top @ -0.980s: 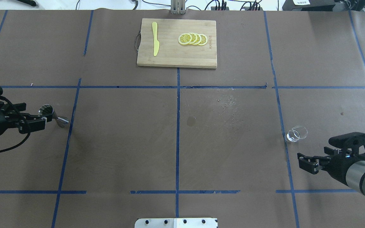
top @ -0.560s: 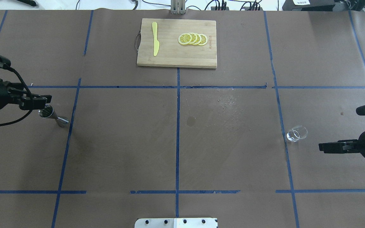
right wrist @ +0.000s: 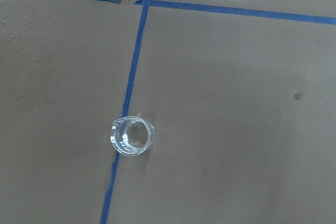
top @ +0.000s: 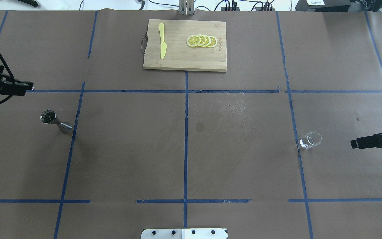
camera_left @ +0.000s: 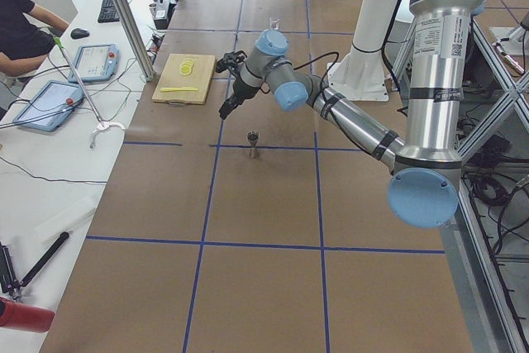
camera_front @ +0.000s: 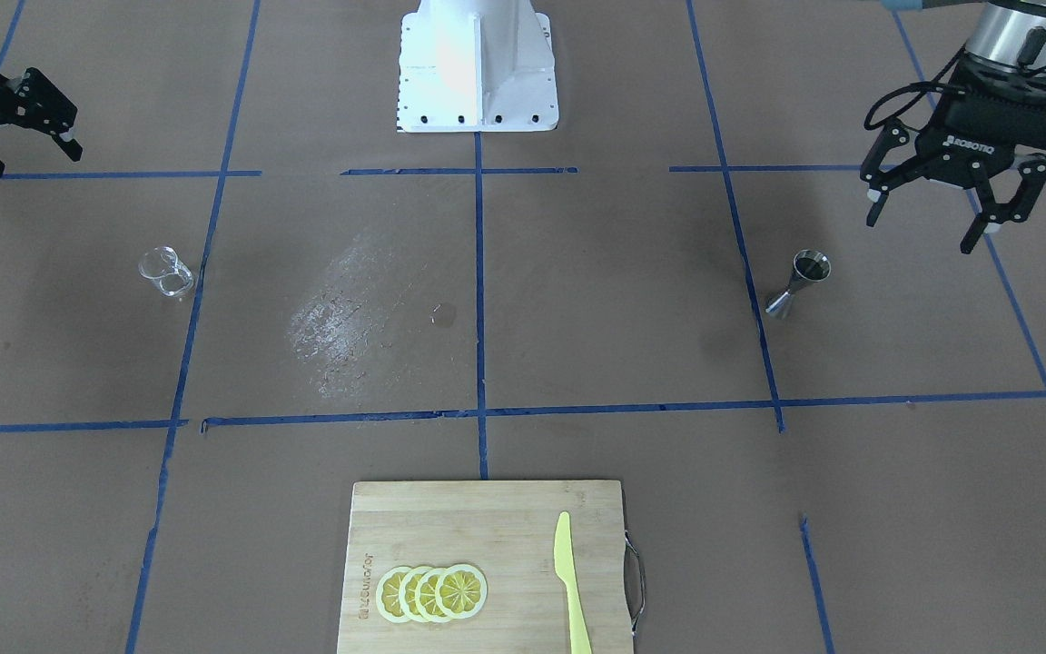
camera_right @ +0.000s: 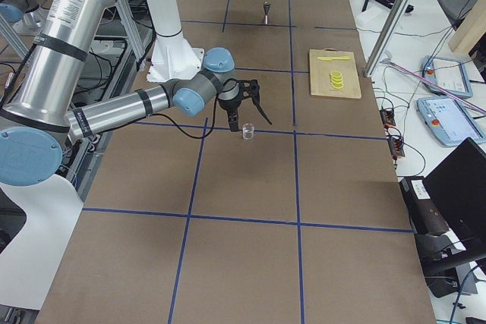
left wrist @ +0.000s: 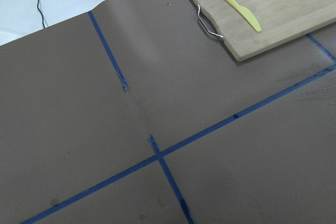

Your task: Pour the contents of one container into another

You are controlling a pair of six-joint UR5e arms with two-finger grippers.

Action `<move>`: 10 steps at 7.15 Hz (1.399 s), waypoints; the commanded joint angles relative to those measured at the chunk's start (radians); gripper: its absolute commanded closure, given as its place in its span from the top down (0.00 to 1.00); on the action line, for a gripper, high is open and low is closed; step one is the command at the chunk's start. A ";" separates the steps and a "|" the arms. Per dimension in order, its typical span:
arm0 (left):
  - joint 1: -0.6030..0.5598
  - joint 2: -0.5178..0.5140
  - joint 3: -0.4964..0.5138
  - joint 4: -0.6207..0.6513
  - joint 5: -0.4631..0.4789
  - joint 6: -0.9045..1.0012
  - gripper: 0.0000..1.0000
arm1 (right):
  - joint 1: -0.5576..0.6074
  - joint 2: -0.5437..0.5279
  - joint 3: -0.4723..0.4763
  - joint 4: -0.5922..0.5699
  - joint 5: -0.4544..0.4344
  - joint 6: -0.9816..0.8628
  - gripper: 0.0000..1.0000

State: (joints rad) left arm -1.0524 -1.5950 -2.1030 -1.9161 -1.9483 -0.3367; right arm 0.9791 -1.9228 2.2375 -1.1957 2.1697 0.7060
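A steel jigger [camera_front: 800,283] [top: 55,121] stands upright on the brown table, on my left side. My left gripper [camera_front: 921,232] [top: 22,88] hovers open and empty above and beyond it, clear of it. A small clear glass beaker [camera_front: 166,272] [top: 310,139] [right wrist: 133,136] stands upright on my right side, next to a blue tape line. My right gripper [camera_front: 33,162] [camera_right: 250,121] is open and empty, well apart from the beaker, near the table's right edge. The left wrist view shows neither container.
A wooden cutting board [top: 177,56] [camera_front: 505,518] at the far middle carries lemon slices [top: 201,40] and a yellow knife [top: 162,39]. A dried splash mark [top: 240,111] and a small spot [top: 200,126] lie mid-table. The white robot base [camera_front: 478,64] sits at the near edge.
The left gripper, which was at the jigger, has pulled away up and to the far left; the jigger stays put. The right gripper has drawn back toward the right edge.
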 commanded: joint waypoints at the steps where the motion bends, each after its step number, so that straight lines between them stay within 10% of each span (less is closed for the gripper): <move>1: -0.163 -0.063 0.151 0.028 -0.158 0.208 1.00 | 0.144 0.091 -0.007 -0.281 0.019 -0.306 1.00; 3: -0.253 -0.100 0.256 0.087 -0.217 0.294 1.00 | 0.292 0.265 -0.053 -0.584 0.019 -0.593 1.00; 10: -0.472 -0.014 0.511 0.081 -0.396 0.443 1.00 | 0.589 0.252 -0.297 -0.585 0.177 -0.751 1.00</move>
State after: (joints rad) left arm -1.5047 -1.6570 -1.5950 -1.8307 -2.3440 0.1046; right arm 1.5579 -1.6691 1.9446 -1.7808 2.3475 -0.0933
